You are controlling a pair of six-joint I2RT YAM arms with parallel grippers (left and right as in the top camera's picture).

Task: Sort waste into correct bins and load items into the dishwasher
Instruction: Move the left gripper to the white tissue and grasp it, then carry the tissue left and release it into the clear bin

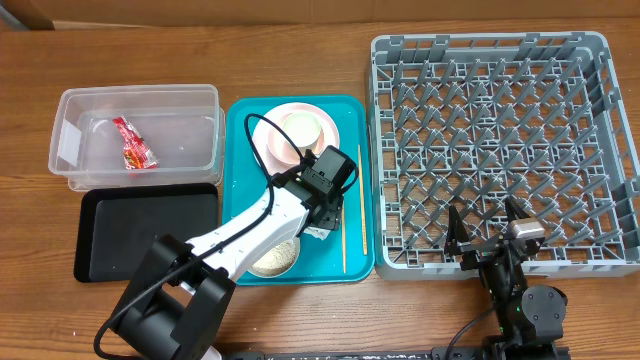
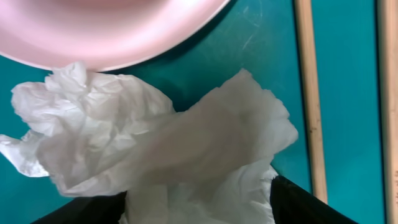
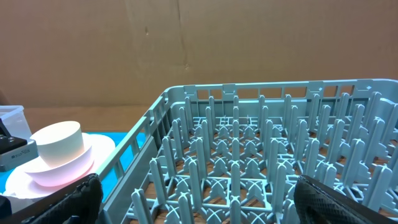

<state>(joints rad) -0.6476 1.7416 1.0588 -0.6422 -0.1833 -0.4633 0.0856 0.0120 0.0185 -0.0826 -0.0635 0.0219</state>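
A crumpled white napkin (image 2: 155,149) lies on the teal tray (image 2: 249,56), just below the pink plate's (image 2: 106,31) rim. My left gripper (image 2: 199,198) is open and straddles it, one black finger on each side; from overhead the gripper (image 1: 316,216) hides most of the napkin. A pale cup (image 1: 300,128) stands on the plate (image 1: 272,150). Two chopsticks (image 1: 345,235) lie along the tray's right side. A bowl (image 1: 275,258) holding whitish grains sits at the tray's front. The red wrapper (image 1: 134,145) is in the clear tub (image 1: 70,110). My right gripper (image 1: 485,232) hangs open over the grey rack's (image 1: 378,150) front edge.
The black tray (image 1: 150,235) lies in front of the clear tub, left of the teal tray (image 1: 240,130). In the right wrist view the rack's upright pegs (image 3: 249,143) fill the space between my open fingers (image 3: 336,202), with plate and cup (image 3: 59,144) at left.
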